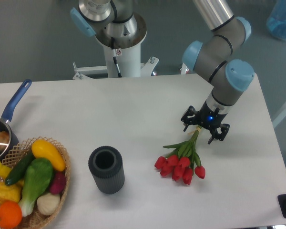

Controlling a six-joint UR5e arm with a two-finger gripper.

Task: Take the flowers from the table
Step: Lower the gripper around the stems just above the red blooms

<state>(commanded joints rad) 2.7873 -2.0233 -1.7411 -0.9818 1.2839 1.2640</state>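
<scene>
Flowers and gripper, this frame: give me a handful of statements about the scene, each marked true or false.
1. The flowers lie flat on the table. True.
2. The gripper sits over the stem end of the bunch, not the red blooms. True.
3. The flowers stand inside the dark cylinder. False: the cylinder stands apart, to their left in the picture.
4. The basket of vegetables sits beside the gripper. False: it is at the table's far left corner, away from the arm.
5. The gripper's fingers are spread, one on each side of the stems. True.
6. A pan with a blue handle is at the left edge. True.
</scene>
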